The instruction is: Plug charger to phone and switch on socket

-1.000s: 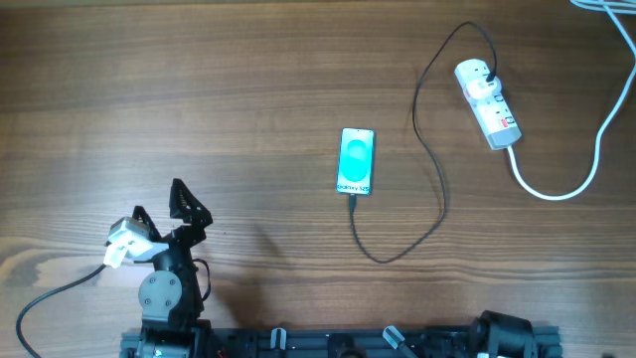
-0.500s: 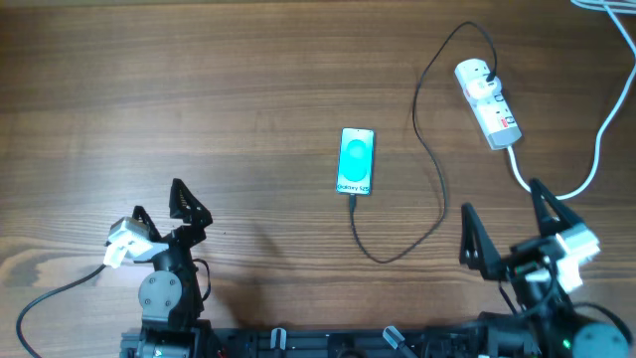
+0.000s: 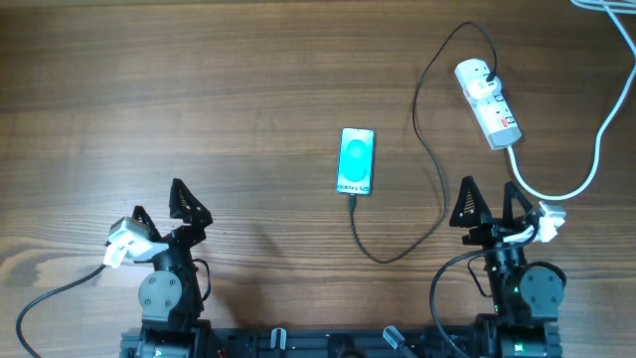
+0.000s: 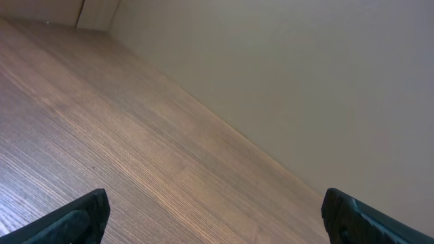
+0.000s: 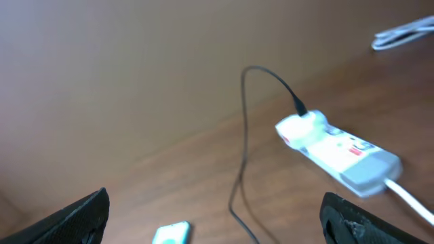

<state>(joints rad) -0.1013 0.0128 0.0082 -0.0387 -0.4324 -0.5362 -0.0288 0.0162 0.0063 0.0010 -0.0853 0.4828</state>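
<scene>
The phone [image 3: 357, 160] lies flat mid-table, screen up with a teal circle; its top edge shows in the right wrist view [image 5: 171, 234]. The thin black charger cable [image 3: 429, 159] runs from the phone's near end, loops right and up to the white socket strip [image 3: 488, 102] at the far right; its plug tip sits at the phone's near edge. The socket also shows in the right wrist view [image 5: 336, 151], as does the cable [image 5: 243, 149]. My left gripper [image 3: 159, 207] is open and empty at the near left. My right gripper [image 3: 489, 204] is open and empty near right, below the socket.
The socket's thick white cord [image 3: 586, 169] curves off to the right edge, close beside my right gripper. A wall rises past the table's far edge [image 4: 271, 159] in the left wrist view.
The right arm has come into view from the bottom edge and swung left and up to the near right of the table. The left arm, phone and cable have not moved.
</scene>
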